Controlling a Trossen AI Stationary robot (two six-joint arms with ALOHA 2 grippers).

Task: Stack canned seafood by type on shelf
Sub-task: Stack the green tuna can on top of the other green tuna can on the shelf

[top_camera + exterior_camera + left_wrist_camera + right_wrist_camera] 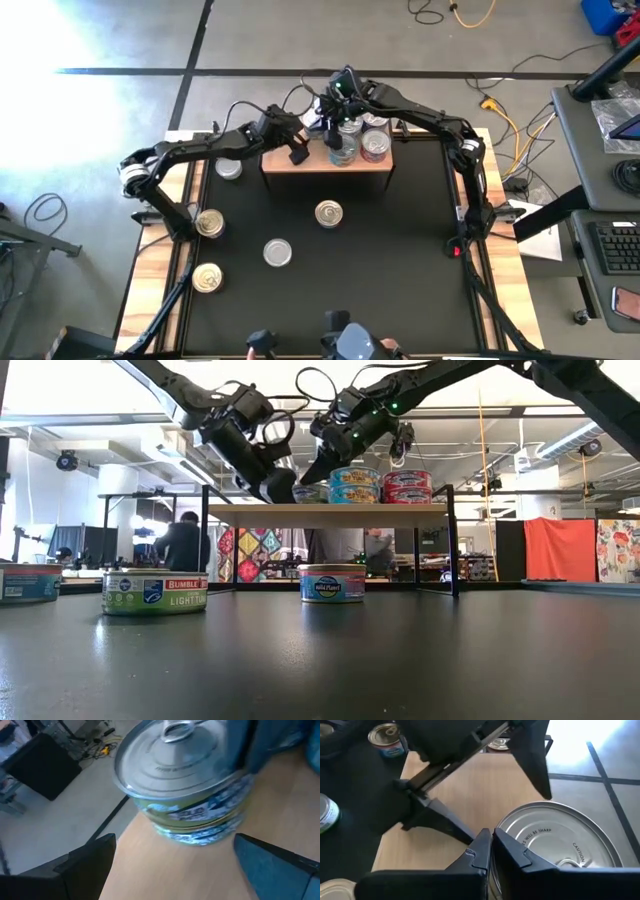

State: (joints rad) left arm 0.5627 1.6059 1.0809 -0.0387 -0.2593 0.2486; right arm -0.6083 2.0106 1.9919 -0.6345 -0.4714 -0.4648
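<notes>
Stacked tuna cans (347,140) on the light-wood shelf (327,161), toward its right half: in the low view, a blue-and-yellow labelled stack (354,485) beside a red-labelled stack (407,486), two cans high each, with another blue-labelled can (311,493) at their left. Shelf standing at the far edge of the black table (400,250), near its middle. Left gripper (300,150) over the shelf's left half, fingers (85,865) spread wide on either side of a silver-lidded stack (185,795) without touching it. Right gripper (338,100) above the stacks at the shelf's far edge, fingers (490,847) pressed together, holding nothing, tips just at the rim of a silver lid (555,840). Elsewhere on the black table: a gold-lidded can (328,213) in front of the shelf, a silver-lidded can (277,252) nearer the middle, two gold-lidded cans (208,223) (207,277) along the left edge, one silver-lidded can (229,169) just left of the shelf. In the low view, a green Bumble Bee can (155,592) and a blue-labelled can (332,583) on the tabletop. A person (183,545) in dark clothing in the room beyond.
</notes>
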